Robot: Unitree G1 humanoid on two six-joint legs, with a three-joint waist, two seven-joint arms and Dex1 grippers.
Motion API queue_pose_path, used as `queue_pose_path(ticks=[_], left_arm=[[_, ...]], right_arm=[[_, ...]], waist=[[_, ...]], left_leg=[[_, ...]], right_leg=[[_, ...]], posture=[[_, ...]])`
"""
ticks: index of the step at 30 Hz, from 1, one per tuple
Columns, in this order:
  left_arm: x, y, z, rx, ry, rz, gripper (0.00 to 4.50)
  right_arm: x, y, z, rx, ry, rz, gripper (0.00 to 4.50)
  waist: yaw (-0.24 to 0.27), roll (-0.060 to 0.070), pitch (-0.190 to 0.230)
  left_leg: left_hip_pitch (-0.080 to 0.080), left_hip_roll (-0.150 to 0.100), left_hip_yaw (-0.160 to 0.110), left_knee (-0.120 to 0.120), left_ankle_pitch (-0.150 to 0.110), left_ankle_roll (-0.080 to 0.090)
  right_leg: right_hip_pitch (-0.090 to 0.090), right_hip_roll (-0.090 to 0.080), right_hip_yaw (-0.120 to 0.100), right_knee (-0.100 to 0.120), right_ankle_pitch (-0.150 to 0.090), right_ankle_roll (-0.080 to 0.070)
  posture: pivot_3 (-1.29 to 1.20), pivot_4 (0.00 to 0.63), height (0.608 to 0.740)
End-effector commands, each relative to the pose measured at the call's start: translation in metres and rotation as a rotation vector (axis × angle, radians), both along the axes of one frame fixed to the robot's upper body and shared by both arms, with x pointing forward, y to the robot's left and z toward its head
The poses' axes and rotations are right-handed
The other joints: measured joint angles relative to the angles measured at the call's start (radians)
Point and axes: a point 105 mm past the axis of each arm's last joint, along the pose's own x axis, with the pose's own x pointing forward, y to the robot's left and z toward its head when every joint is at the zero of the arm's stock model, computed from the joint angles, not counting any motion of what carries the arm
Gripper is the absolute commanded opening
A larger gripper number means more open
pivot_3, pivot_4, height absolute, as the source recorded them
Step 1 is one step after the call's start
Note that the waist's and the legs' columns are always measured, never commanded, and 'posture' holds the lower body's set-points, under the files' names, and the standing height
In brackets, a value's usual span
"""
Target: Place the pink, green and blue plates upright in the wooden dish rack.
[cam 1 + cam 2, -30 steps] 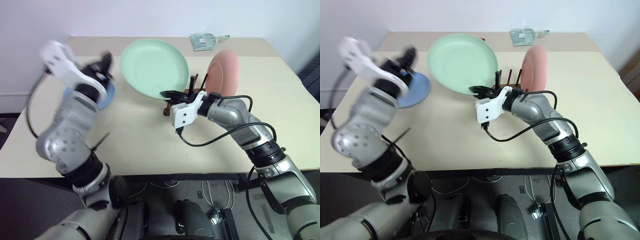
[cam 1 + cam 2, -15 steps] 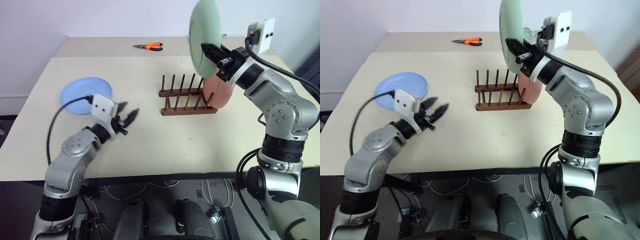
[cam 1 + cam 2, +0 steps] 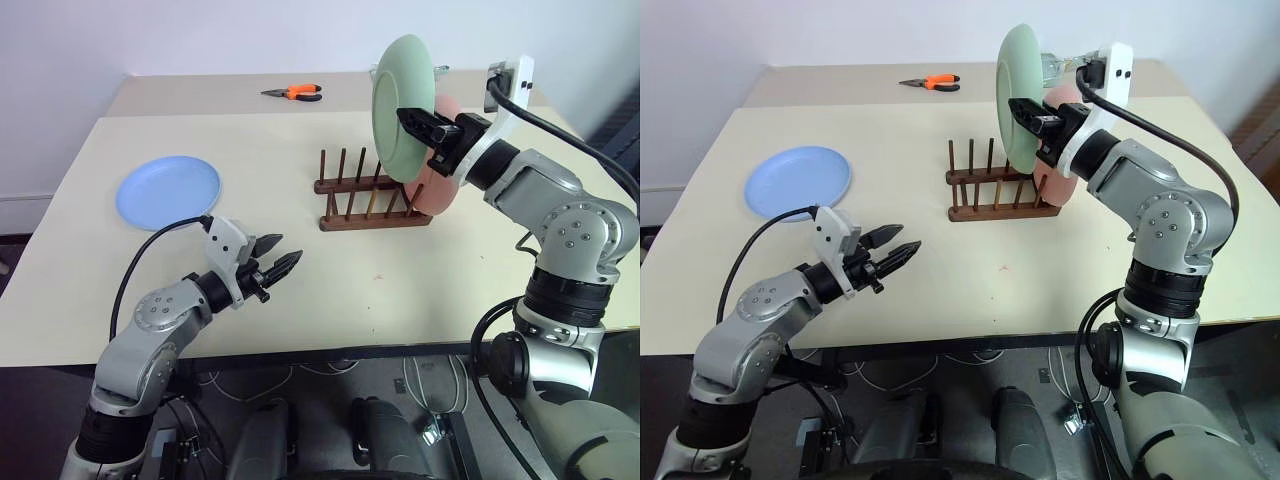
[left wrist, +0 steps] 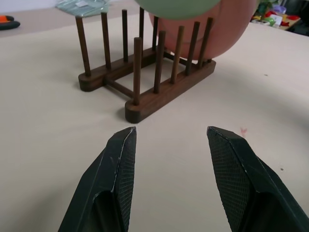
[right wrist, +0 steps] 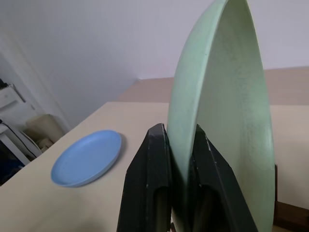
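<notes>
Since 1 second ago, head views show the right end effector [image 3: 425, 123] has stood the green plate [image 3: 400, 105] on edge above the wooden dish rack [image 3: 368, 196], beside the racked pink plate [image 3: 438, 192]. Right wrist view: it pinches the rim; lower straight into a free slot. Left wrist view: left end effector [image 4: 171, 169] gapes empty over the table [image 3: 400, 300].

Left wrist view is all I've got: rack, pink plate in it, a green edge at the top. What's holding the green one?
Observer: The right gripper is shut on the green plate, gripping its rim and holding it upright above the wooden dish rack.
Operator: Is it in a slot yet?
Observer: No, it hangs above the pegs, just in front of the pink plate, which stands in the rack's end slot on the robot's right.
Operator: Where's the blue one?
Observer: The blue plate lies flat on the table, off to the robot's left, well apart from the rack.
Operator: Anything else on the table?
Observer: Orange-handled pliers near the far edge.
</notes>
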Motion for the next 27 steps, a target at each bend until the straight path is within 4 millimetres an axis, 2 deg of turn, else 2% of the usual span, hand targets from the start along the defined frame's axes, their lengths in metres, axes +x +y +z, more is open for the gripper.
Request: queue_pose_path(ticks=[1,3,10,14,18,21,22,24,26,27], left_arm=[[-0.006,-0.004,0.008,0.002,-0.037,-0.011,2.33],[-0.006,-0.004,0.007,0.0,-0.035,-0.01,2.33],[-0.006,-0.006,0.008,0.001,-0.039,-0.013,2.33],[-0.005,-0.004,0.009,0.002,-0.041,-0.008,2.33],[-0.006,-0.005,0.008,-0.013,-0.029,-0.009,2.4],[-0.006,-0.004,0.01,-0.055,-0.009,-0.004,3.21],[-0.005,-0.002,0.011,-0.065,-0.009,0.007,3.67],[0.005,0.005,0.014,-0.08,-0.021,0.089,4.47],[0.017,0.018,0.019,-0.094,-0.04,0.199,4.47],[0.029,0.031,0.022,-0.105,-0.047,0.311,4.47]], right_arm=[[-0.009,0.003,0.028,0.028,-0.096,0.021,0.0],[-0.009,0.006,0.026,0.035,-0.085,0.031,0.0],[0.01,0.004,-0.005,0.066,0.064,-0.026,0.0],[0.017,0.002,-0.01,0.076,0.094,-0.048,0.0],[0.02,0.002,-0.007,0.02,0.047,-0.068,1.63],[0.019,0.007,-0.002,-0.141,-0.082,-0.1,3.09],[0.019,0.007,0.001,-0.196,-0.139,-0.119,3.54],[0.019,0.007,0.012,-0.321,-0.288,-0.176,3.55],[0.017,0.007,0.025,-0.427,-0.435,-0.23,3.55],[0.014,0.006,0.034,-0.46,-0.514,-0.259,3.55]], waist=[[0.0,0.0,0.0],[0.0,0.0,0.0],[0.0,0.0,0.0],[0.0,0.0,0.0],[0.0,0.0,0.0],[0.0,0.0,0.0],[0.0,0.0,0.0],[0.0,0.0,0.0],[0.003,0.0,0.001],[0.004,0.0,0.0]], left_leg=[[0.0,0.0,0.0,0.0,0.0,0.0],[0.0,0.0,0.0,0.0,0.0,0.0],[0.0,0.0,0.0,0.001,0.0,0.0],[0.0,0.0,0.0,0.001,0.0,0.0],[0.0,0.001,0.0,0.001,0.0,0.0],[0.0,0.001,0.0,0.001,0.0,0.001],[0.0,0.001,0.0,0.001,0.0,0.001],[0.0,0.001,0.0,0.002,0.0,0.001],[0.0,0.001,0.0,0.002,0.0,0.001],[0.0,0.001,0.0,0.003,0.0,0.001]], right_leg=[[0.0,0.0,0.0,0.0,0.0,0.0],[0.0,0.0,0.0,0.0,0.0,0.0],[0.0,0.001,0.0,0.0,0.0,0.0],[0.001,0.001,0.0,0.0,0.0,0.0],[0.001,0.002,0.0,0.0,0.0,0.0],[0.001,0.003,0.0,0.0,0.0,0.0],[0.001,0.003,0.0,0.0,0.0,0.0],[0.001,0.003,0.0,0.0,0.0,0.0],[0.001,0.004,0.0,0.0,0.0,0.001],[0.001,0.004,-0.001,0.0,0.0,0.001]], posture=[[0.0,0.15,0.74],[0.0,0.15,0.74],[0.0,0.15,0.74],[0.0,0.15,0.74],[0.0,0.15,0.74],[0.0,0.15,0.74],[0.0,0.15,0.74],[0.0,0.15,0.74],[0.0,0.15,0.74],[0.0,0.15,0.74]])
